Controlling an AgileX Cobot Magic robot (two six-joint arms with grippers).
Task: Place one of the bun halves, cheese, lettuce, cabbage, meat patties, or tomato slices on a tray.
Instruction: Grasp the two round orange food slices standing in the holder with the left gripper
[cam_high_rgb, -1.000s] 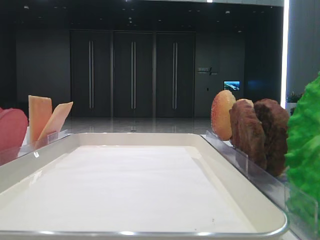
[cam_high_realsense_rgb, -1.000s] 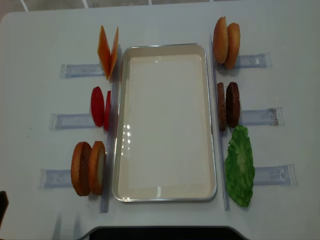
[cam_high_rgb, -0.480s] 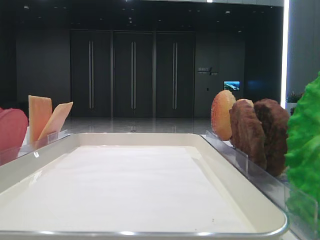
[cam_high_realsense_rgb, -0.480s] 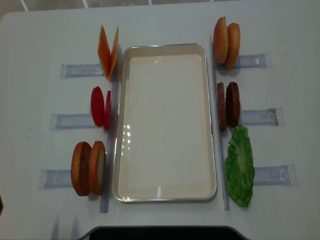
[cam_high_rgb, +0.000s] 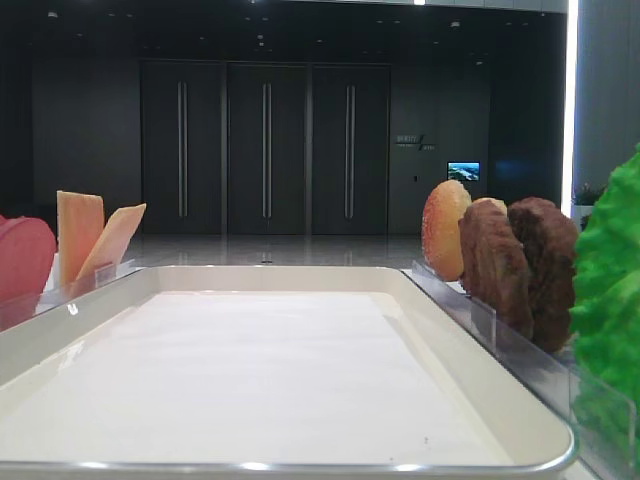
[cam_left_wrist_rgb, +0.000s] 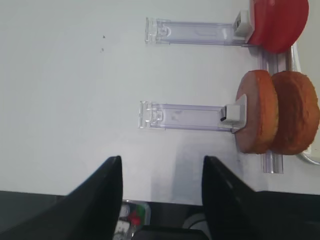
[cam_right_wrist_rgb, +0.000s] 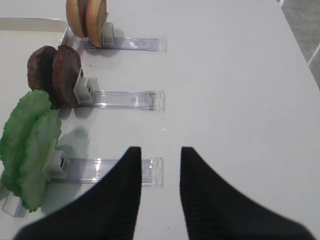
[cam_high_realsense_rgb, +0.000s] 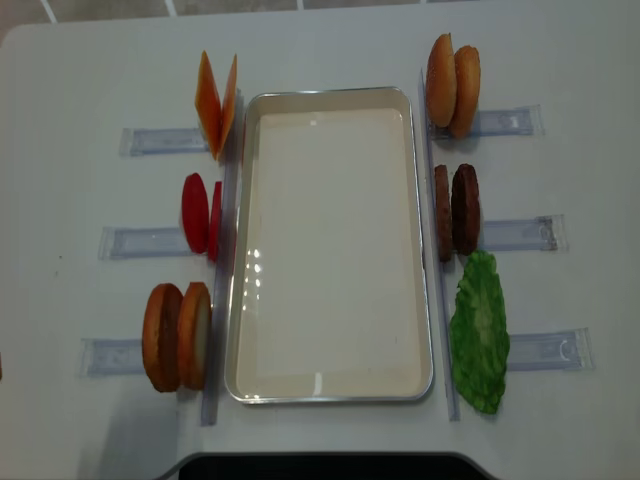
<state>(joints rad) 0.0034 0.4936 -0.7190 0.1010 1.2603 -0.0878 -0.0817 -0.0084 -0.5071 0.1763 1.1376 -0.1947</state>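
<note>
1. Steel tray (cam_high_realsense_rgb: 330, 96) in mid-frame on the white counter (cam_high_realsense_rgb: 560, 60); nothing on it.
2. Left of the tray: two cheese slices (cam_high_realsense_rgb: 216, 104), two tomato slices (cam_high_realsense_rgb: 200, 214), two bun halves (cam_high_realsense_rgb: 177, 336).
3. Right of it: two bun tops (cam_high_realsense_rgb: 452, 86), two meat patties (cam_high_realsense_rgb: 457, 210), two lettuce leaves (cam_high_realsense_rgb: 479, 333).
4. Left pincer (cam_left_wrist_rgb: 161, 172) and right pincer (cam_right_wrist_rgb: 160, 156) both spread, holding nothing.

Even, bright light from above washes the white table (cam_high_realsense_rgb: 560, 60) — shadows beside the food are soft and short. The tray (cam_high_realsense_rgb: 330, 392) shows small glare spots near its left rim. In the low view the hall behind is dark, a bright strip at the right edge — the near lettuce (cam_high_rgb: 610, 290) is blurred.
</note>
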